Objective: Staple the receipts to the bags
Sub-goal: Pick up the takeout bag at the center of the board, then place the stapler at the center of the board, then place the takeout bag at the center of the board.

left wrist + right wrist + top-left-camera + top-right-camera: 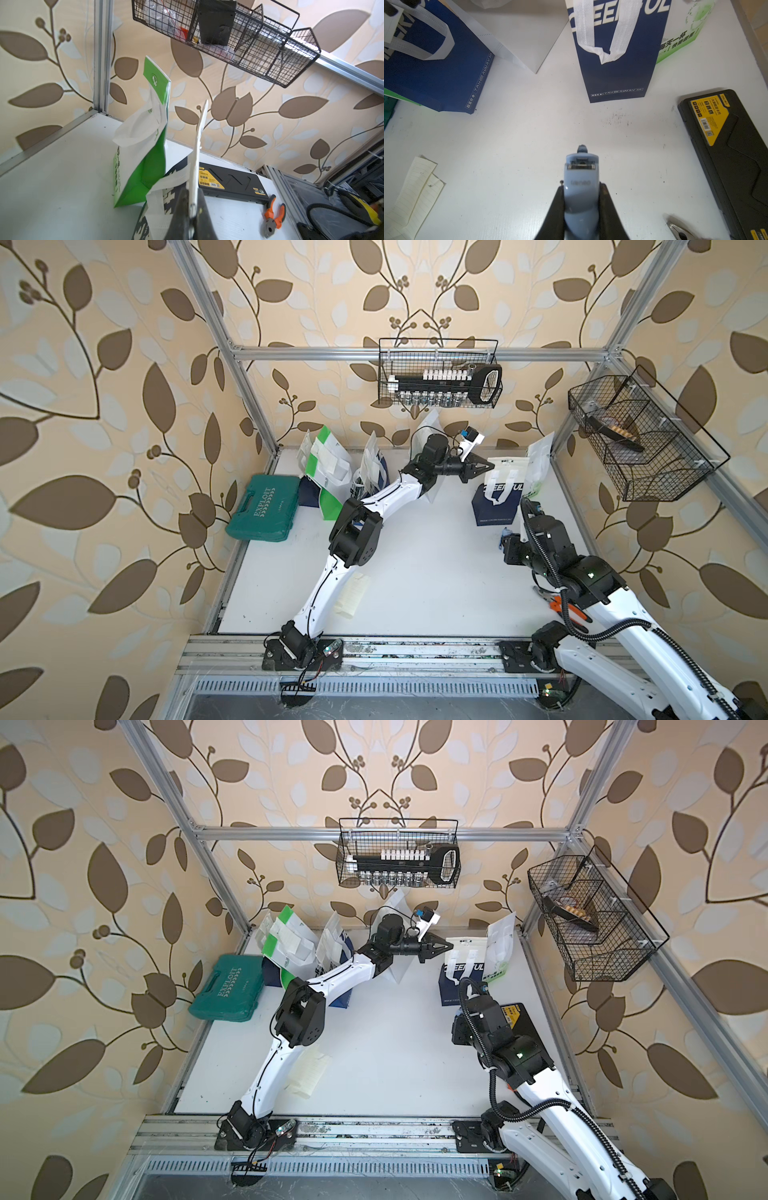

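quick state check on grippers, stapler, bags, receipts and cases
left gripper, shut on the navy bag's white top edge
right gripper, shut on the light-blue stapler
navy bag, upright, handles drooping down its front
green-and-white bag, upright
loose receipts, flat on the table, unstapled
teal tool case, closed
black case, closed, lying flat
pliers, lying flat

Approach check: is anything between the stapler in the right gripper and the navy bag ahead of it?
Nothing visible. Only bare table shows between the stapler and the navy bag; the black case sits off to one side.
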